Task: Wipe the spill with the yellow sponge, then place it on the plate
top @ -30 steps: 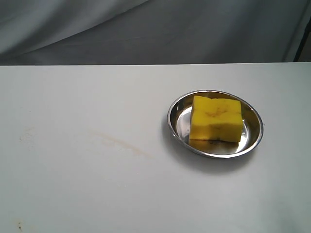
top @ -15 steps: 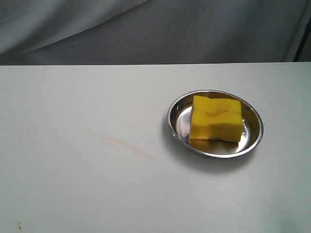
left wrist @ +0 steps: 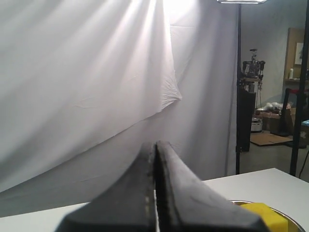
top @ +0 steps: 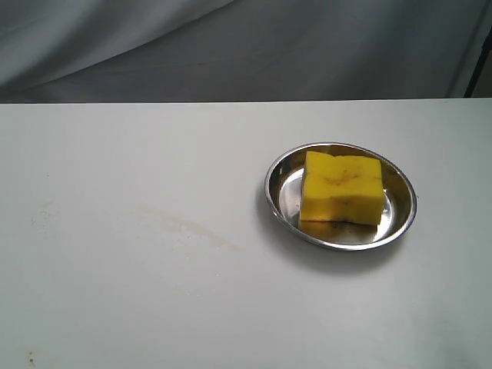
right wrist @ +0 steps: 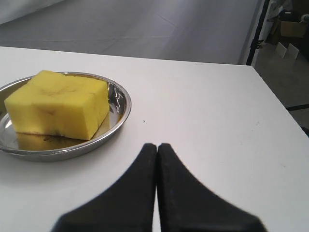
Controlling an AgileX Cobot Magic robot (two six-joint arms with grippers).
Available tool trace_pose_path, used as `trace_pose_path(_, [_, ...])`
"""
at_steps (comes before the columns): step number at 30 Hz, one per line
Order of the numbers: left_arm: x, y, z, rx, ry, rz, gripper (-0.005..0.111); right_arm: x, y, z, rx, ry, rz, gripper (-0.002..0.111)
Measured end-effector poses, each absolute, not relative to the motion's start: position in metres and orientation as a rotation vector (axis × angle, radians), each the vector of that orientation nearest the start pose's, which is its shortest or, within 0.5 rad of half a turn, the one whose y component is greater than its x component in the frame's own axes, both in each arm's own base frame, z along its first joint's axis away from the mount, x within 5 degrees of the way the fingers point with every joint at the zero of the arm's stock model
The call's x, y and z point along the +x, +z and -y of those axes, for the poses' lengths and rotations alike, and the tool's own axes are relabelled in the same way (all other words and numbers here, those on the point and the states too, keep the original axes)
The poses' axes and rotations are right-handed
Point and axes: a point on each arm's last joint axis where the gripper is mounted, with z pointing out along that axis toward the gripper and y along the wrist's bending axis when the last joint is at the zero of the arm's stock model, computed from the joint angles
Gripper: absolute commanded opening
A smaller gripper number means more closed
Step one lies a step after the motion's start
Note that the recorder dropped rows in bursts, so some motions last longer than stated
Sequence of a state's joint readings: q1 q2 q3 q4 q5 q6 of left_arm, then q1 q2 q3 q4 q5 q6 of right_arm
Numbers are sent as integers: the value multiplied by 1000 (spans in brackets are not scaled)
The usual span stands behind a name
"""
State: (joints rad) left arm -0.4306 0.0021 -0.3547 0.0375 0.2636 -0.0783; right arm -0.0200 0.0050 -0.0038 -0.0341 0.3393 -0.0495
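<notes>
The sponge lies in the plate, right of the exterior frame's centre. The spill sits on the table left of the plate, apart from it.

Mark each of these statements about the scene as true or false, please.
1. The yellow sponge lies inside the plate. True.
2. The right hand grips the sponge. False: the right hand is shut on nothing and stays apart from the plate.
3. A faint brownish spill streak shows on the table, to the left of the plate in the exterior view. True.
4. The left hand is wide open. False: the left hand's fingers are pressed together.
</notes>
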Motion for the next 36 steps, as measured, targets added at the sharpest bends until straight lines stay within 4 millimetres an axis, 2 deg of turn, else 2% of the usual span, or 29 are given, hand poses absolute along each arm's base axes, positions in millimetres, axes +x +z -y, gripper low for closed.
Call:
trace_pose_path(12, [46, 243, 16, 178, -414, -1523, 0, 54, 184, 2, -48, -82, -1824, 0])
trace_pose_path(23, [48, 226, 14, 126, -412, -1685, 0, 54, 184, 2, -48, -82, -1824, 0])
trace_pose_path(31, [49, 207, 17, 286, -305, -1738, 0, 54, 184, 2, -48, -82, -1824, 0])
trace_pose_path(36, [50, 192, 19, 302, -313, -1786, 0, 54, 184, 2, -48, -82, -1824, 0])
